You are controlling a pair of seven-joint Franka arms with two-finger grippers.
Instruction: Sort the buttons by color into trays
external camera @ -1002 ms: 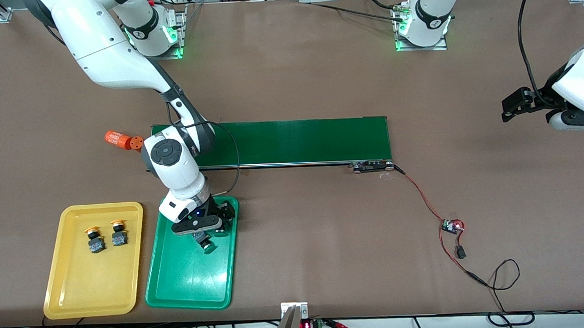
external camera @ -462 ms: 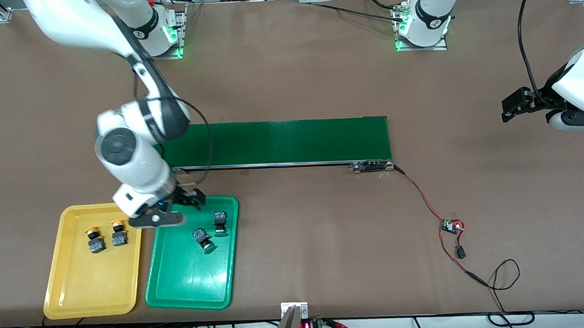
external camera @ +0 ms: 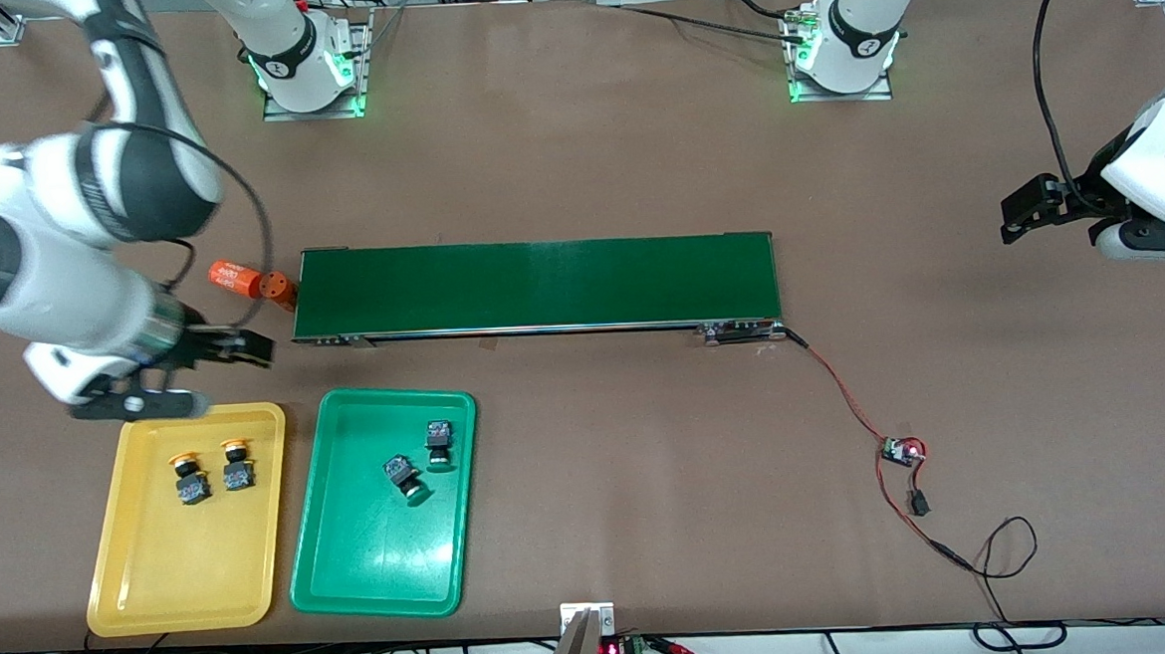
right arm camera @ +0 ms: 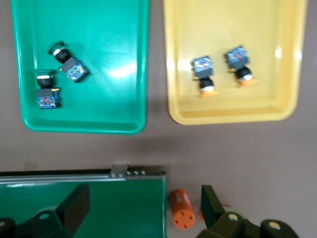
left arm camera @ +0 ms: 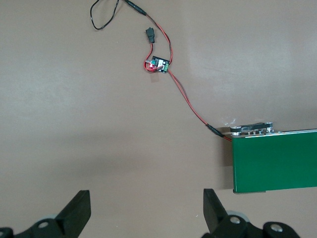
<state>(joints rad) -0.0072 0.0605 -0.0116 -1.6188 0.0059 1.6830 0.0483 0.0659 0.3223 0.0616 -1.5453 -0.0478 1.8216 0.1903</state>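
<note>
Front view has the right gripper (external camera: 181, 378) hanging wide open and empty, up in the air just off the yellow tray (external camera: 115, 531) at the right arm's end of the table. Under it, in that tray, sit the two yellow-capped buttons (external camera: 190, 478) side by side. The green tray (external camera: 356, 568) next along holds both green-capped buttons (external camera: 403, 474). An orange cylinder (external camera: 246, 281) lies by the conveyor belt (external camera: 540, 284) end, close to that gripper. Meanwhile the left gripper (external camera: 1035, 206) just waits, open too, over bare table well away from the trays.
</note>
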